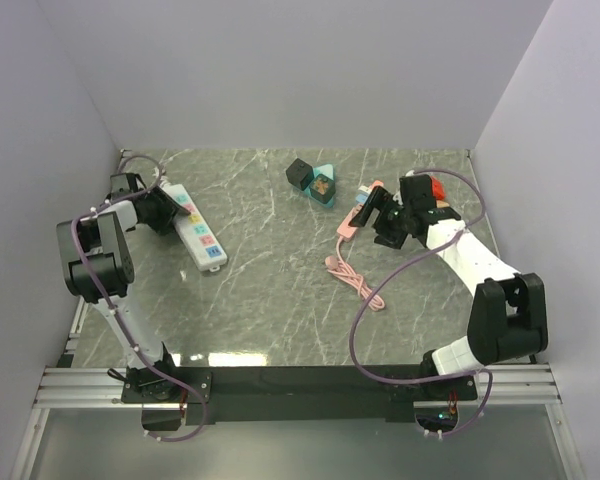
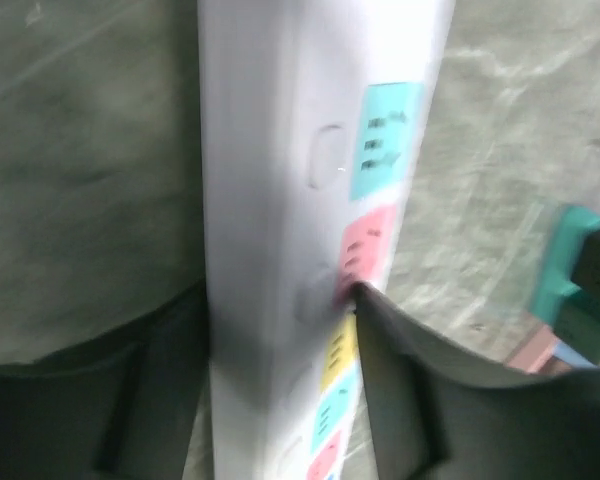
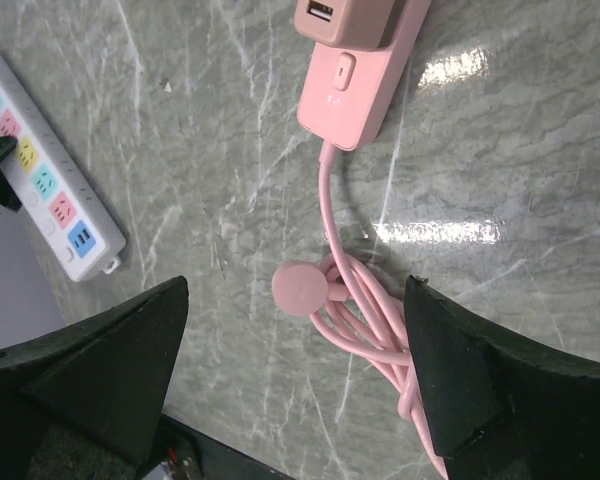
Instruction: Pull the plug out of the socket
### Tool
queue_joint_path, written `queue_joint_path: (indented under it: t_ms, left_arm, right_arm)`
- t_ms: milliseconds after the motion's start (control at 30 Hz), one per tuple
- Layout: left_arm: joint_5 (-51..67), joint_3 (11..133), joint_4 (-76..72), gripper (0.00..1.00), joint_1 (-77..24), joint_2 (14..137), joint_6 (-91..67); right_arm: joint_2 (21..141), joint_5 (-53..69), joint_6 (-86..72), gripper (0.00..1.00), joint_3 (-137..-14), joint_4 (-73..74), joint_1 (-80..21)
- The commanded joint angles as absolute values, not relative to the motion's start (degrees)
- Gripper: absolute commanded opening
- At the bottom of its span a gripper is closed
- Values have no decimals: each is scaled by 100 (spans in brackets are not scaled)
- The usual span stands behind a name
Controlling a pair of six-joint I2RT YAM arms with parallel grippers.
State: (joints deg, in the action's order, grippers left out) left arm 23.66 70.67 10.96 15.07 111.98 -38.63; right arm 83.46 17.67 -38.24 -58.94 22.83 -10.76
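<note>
This is a robotics lab test cell. Plain pale walls (image 1: 300,70) box in a marble-patterned worktop (image 1: 280,300) on three sides. A left arm (image 1: 100,262) and a right arm (image 1: 485,275), trailing purple cables (image 1: 352,335), are bolted to an aluminium rail (image 1: 80,386) at its near edge.

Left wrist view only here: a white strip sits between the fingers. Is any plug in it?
Observer: None on the white strip as far as the top view shows. Its end by the left hand is hidden.
Operator: Where is one, then?
Observer: A pink strip lies right of centre, with a pink block on one end.
Operator: And the right hand?
Observer: The right hand is open, above the pink cord coiled beside that strip.
</note>
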Motion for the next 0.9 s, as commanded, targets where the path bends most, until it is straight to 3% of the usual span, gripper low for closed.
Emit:
queue_joint_path:
  t_ms: [0,100,167,333,433,467,500,533,567,600,633,667,700,767,867]
  left_arm:
    - [1663,6777,2284,65,1555,11032,-3463]
    - [1372,6627,2426,78,1556,10794,-3393]
    - [1257,6513,2522,81,1573,10714,-3401]
    - [1169,6118,2453,87,1573,9951,-3621]
    - [1143,6064,2531,85,1346,9388,-3744]
    - [1108,6091,2610,82,1240,9291,-3770]
    - [1134,6108,2645,64,1013,9125,-3788]
    - [1151,6117,2663,46,915,9053,-3823]
    - [1247,6100,2628,11,810,8966,-3919]
    - [1257,6082,2619,1,591,8843,-3972]
    - [1266,6091,2610,1,476,8798,-4007]
    - [1257,6108,2602,0,353,8763,-4060]
    - [1266,6161,2610,1,134,8728,-4078]
    - [1257,6205,2593,1,35,8736,-4139]
    - [1292,6284,2514,1,-333,8911,-4175]
  right_arm:
    - [8455,1793,-3665,95,-6196,2320,-1169]
    - [8543,1811,-3648,95,-6258,2347,-1204]
    - [8578,1811,-3656,95,-6301,2347,-1230]
    - [8666,1819,-3586,95,-6468,2417,-1301]
    - [8675,1828,-3507,93,-6530,2443,-1371]
    - [8727,1828,-3429,89,-6609,2461,-1397]
    - [8754,1880,-3384,85,-6635,2496,-1415]
    - [8797,1916,-3358,74,-6679,2513,-1432]
    - [8867,1960,-3305,65,-6749,2531,-1459]
    - [8894,2038,-3287,57,-6776,2531,-1459]
    - [8921,2065,-3278,44,-6785,2523,-1468]
    - [8947,2074,-3278,25,-6811,2522,-1494]
    - [8947,2074,-3287,14,-6812,2505,-1512]
    - [8956,2083,-3305,1,-6811,2496,-1538]
    - [8974,2083,-3305,0,-6829,2496,-1573]
